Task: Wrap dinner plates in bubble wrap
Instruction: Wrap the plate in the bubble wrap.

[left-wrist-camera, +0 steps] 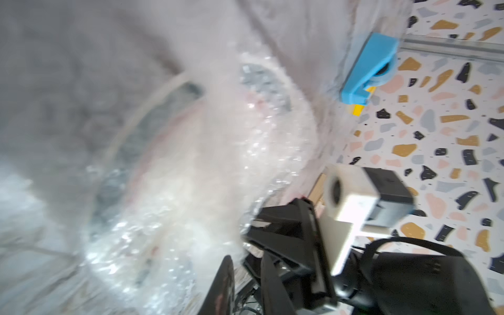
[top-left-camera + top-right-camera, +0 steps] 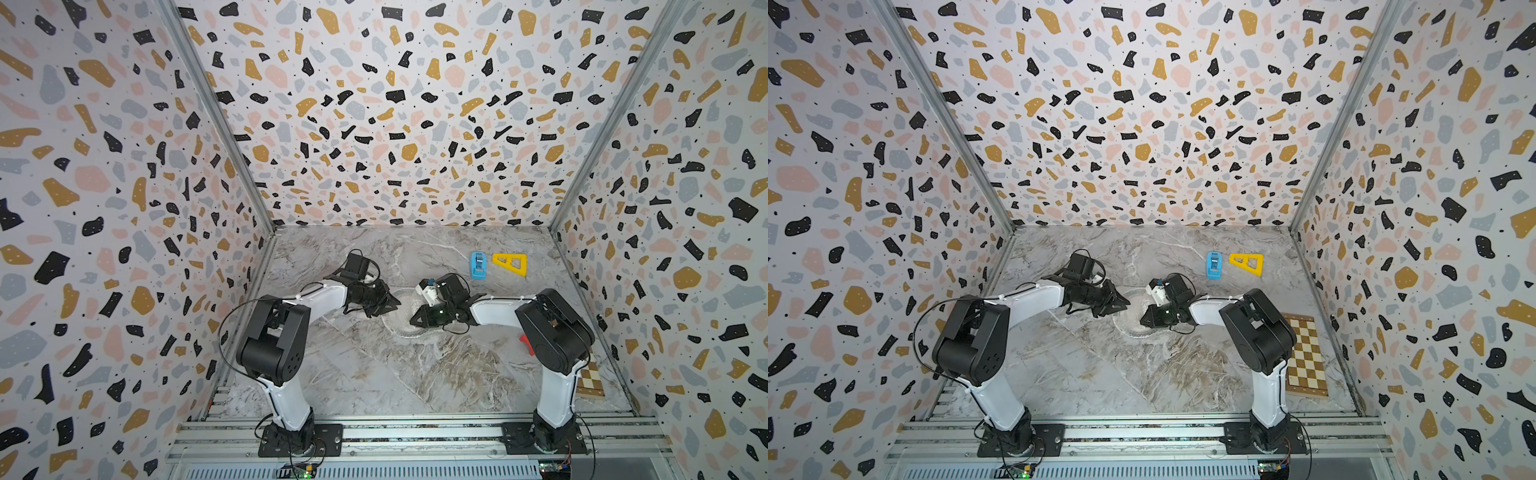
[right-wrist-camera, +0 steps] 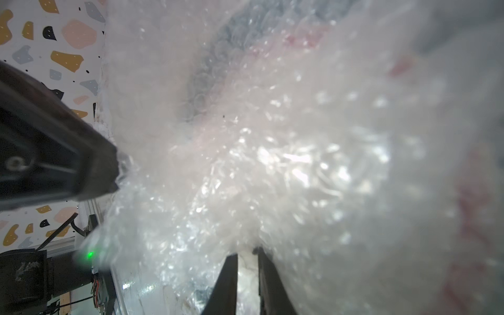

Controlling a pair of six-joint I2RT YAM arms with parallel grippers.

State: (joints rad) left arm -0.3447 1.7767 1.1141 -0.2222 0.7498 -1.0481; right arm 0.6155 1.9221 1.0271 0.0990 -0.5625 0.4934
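- Both top views put the dinner plate (image 2: 402,318) near the middle of the frame, flat on the counter (image 2: 374,374). It reads as a pale disc under the bubble wrap (image 2: 392,331).
- You have the left end effector (image 2: 388,307) at the disc's left side and the right end effector (image 2: 417,318) at its right side. From up here you cannot tell how either pair of jaws stands.
- A blue tape dispenser (image 2: 478,265) and a yellow triangle (image 2: 511,264) lie just beside each other, right of centre and well apart from the plate.
- A checkered board (image 2: 1306,357) lies at the counter's right edge in a top view.
- Left wrist view is blurred. The plate's dark rim band (image 1: 188,90) shows through the film, but you cannot tell the left end effector's state.
- Right wrist view is filled with shiny, crumpled film.
- The right end effector's two fingers (image 3: 226,281) stand close with a slim gap, and you cannot tell whether film is caught there.
- The left end effector's tip touches the film.
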